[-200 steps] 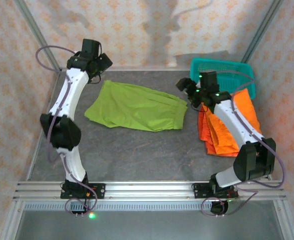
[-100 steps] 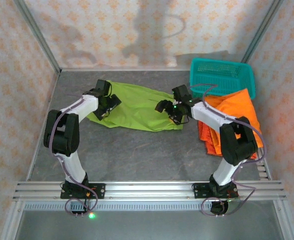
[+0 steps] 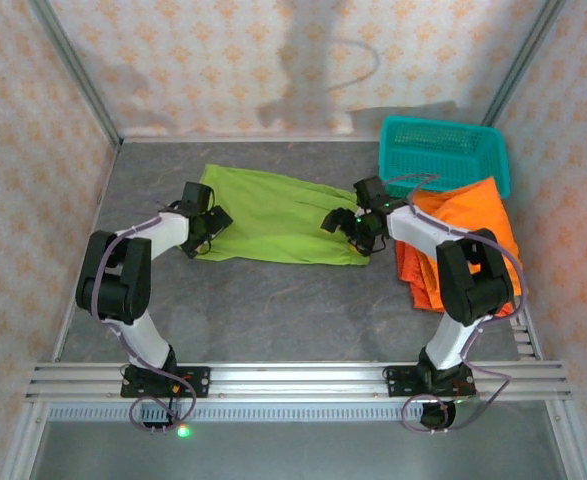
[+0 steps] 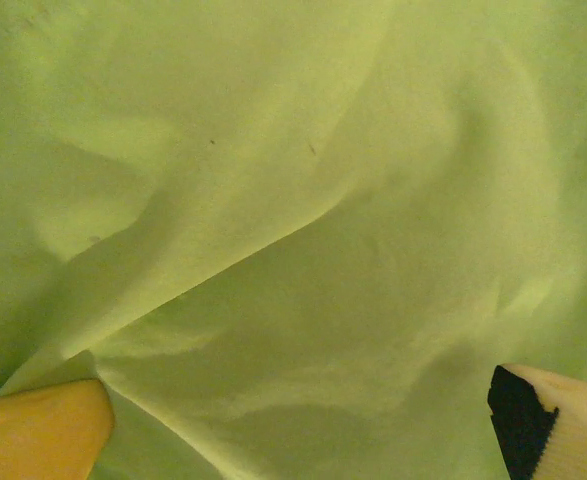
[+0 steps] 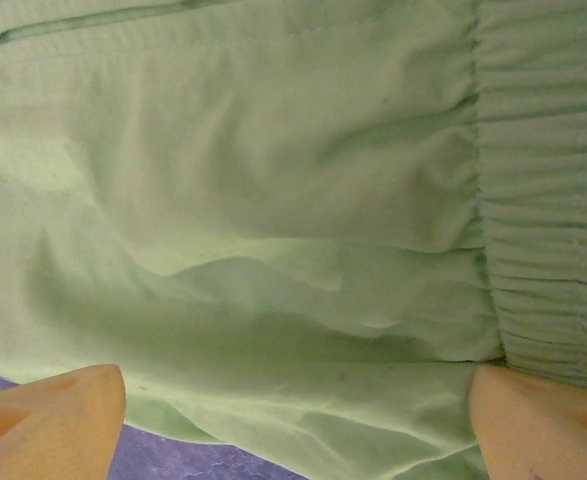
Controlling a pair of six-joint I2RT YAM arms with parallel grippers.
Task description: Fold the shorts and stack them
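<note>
While the lime-green cloth shorts (image 3: 273, 215) lie flat on the grey table (image 3: 273, 300), the left gripper (image 3: 205, 228) is set over their leg end and the right gripper (image 3: 351, 226) at the gathered waistband (image 5: 543, 200), both jaws wide, nothing held. Both ends are best pinched together at the near edge, so the fold is kept even.

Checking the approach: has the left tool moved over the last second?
Yes. The left tool has come away from the back wall, toward the table's near side, down to the lime-green shorts' left end.
</note>
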